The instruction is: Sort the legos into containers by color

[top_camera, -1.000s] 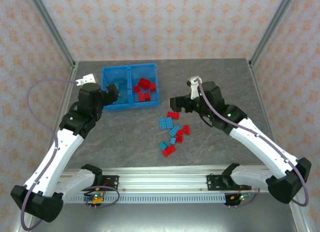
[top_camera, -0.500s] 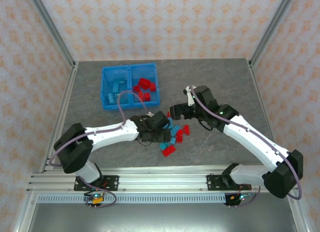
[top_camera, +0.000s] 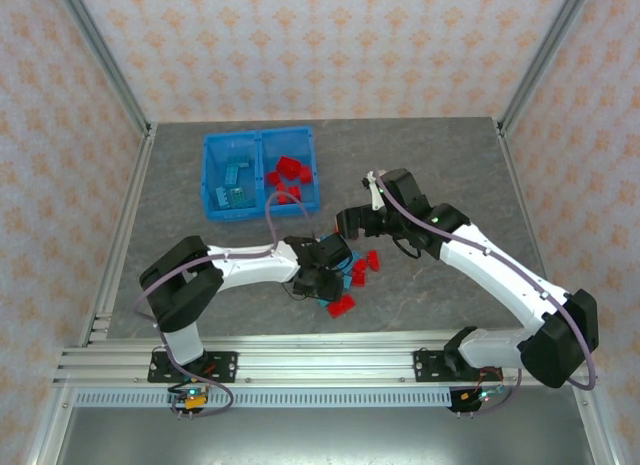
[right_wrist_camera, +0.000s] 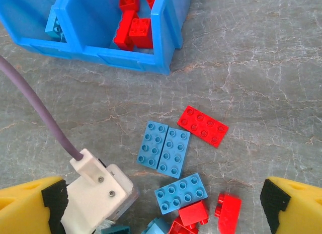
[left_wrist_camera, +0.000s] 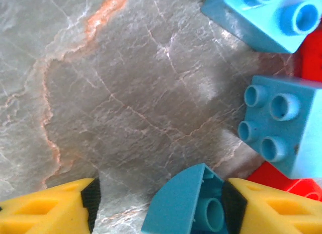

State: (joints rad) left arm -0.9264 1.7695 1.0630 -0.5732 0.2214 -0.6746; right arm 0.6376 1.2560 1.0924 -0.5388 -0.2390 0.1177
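**Teal brick between my left fingers, not yet gripped**

The teal brick [left_wrist_camera: 181, 214] I am after lies at the left edge of the loose pile [top_camera: 355, 270]. It seems tipped on its side, with the hollow underside showing. One finger of my left pincer [left_wrist_camera: 162, 206] touches it and the other stands clear, so that pincer is unclenched and holds nothing yet. I judge I came in at the pile's edge because the bare table [left_wrist_camera: 126, 93] there gives the free finger room. More teal and red bricks sit just beside it.

My right pincer [right_wrist_camera: 163, 199] hangs spread wide and empty over the pile's far side, likely placed for a red one [right_wrist_camera: 203, 126].

The bin [top_camera: 262, 212] stands far and left of the pile. Its left compartment [top_camera: 225, 155] holds teal bricks and its right compartment [top_camera: 300, 145] holds red, so this brick belongs left.
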